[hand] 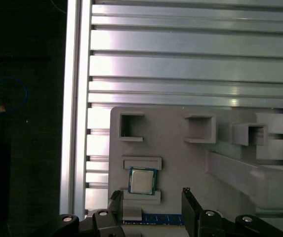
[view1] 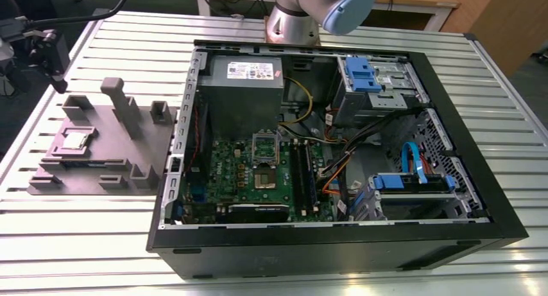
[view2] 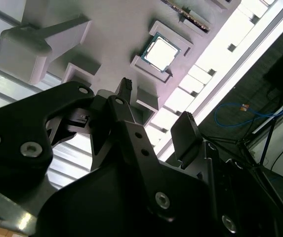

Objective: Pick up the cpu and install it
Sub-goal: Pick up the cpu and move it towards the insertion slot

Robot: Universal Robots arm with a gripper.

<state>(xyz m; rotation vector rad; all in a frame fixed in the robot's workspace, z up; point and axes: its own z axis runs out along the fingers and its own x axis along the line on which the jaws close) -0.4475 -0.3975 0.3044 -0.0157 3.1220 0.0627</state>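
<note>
The cpu (view1: 76, 140) is a small silvery square chip lying flat in a recess of the grey fixture plate (view1: 102, 161) at the exterior view's left, outside the computer case. In both wrist views the cpu (hand: 142, 181) (view2: 160, 53) sits in its recess below the tool. My gripper (view1: 53, 71) hangs well above the plate's far left corner. Its black fingers (hand: 188, 200) stand apart, so the gripper (hand: 151, 197) (view2: 156, 108) is open and holds nothing. The motherboard's socket (view1: 264, 175) lies bare inside the case.
The open black computer case (view1: 479, 180) fills the middle and right of the slatted metal table (view1: 128, 26). Tall grey posts (view1: 115, 100) rise from the fixture plate beside the cpu. A blue memory stick (hand: 163, 218) lies on the plate. The arm's base (view1: 296, 20) stands behind the case.
</note>
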